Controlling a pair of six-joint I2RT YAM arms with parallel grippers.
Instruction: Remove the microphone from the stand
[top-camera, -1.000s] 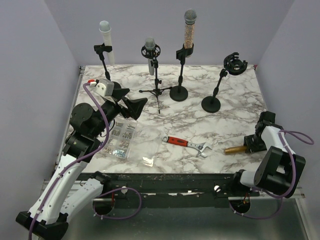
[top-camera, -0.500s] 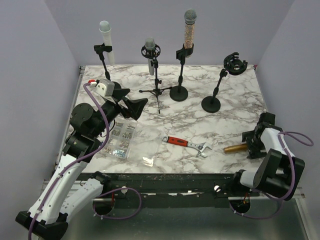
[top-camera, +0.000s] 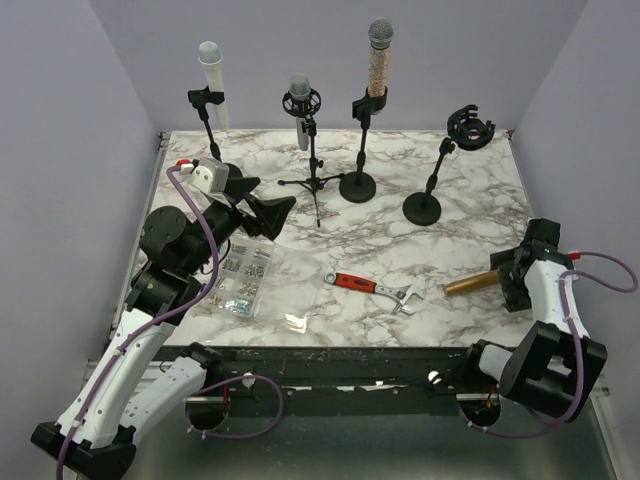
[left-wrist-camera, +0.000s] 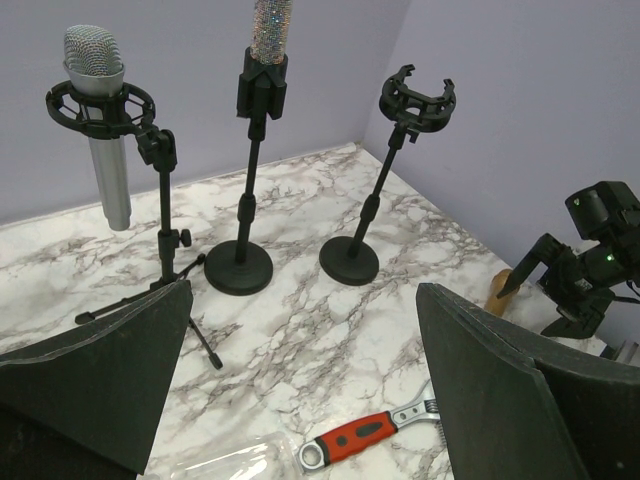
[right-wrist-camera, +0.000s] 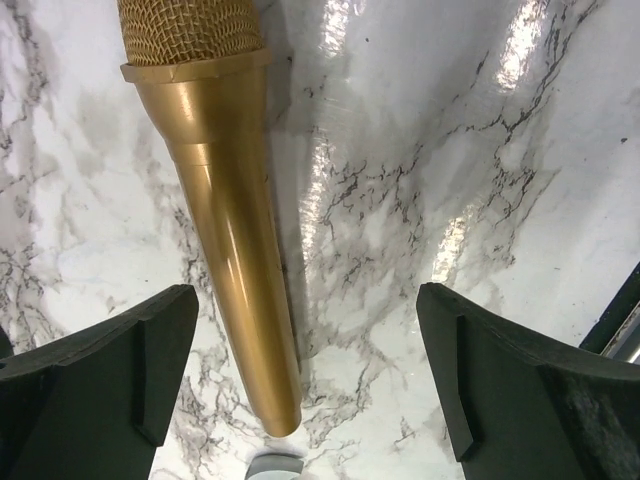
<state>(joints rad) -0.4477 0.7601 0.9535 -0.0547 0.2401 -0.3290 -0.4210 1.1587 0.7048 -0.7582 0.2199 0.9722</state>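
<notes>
Top view: gold microphone (top-camera: 470, 286) lies flat on the marble table (top-camera: 330, 215) near its right edge, well apart from the empty stand (top-camera: 437, 172). Right gripper (top-camera: 510, 278) sits over its head end.

Left wrist: left gripper (left-wrist-camera: 303, 300) spread wide, holding nothing.

Right wrist: jaws wide, straddling the barrel, no contact. The body looks rigid, glossy and tapered, so probably slick and prone to roll. Best hold is mid-barrel, below the mesh grille (right-wrist-camera: 190, 25).
</notes>
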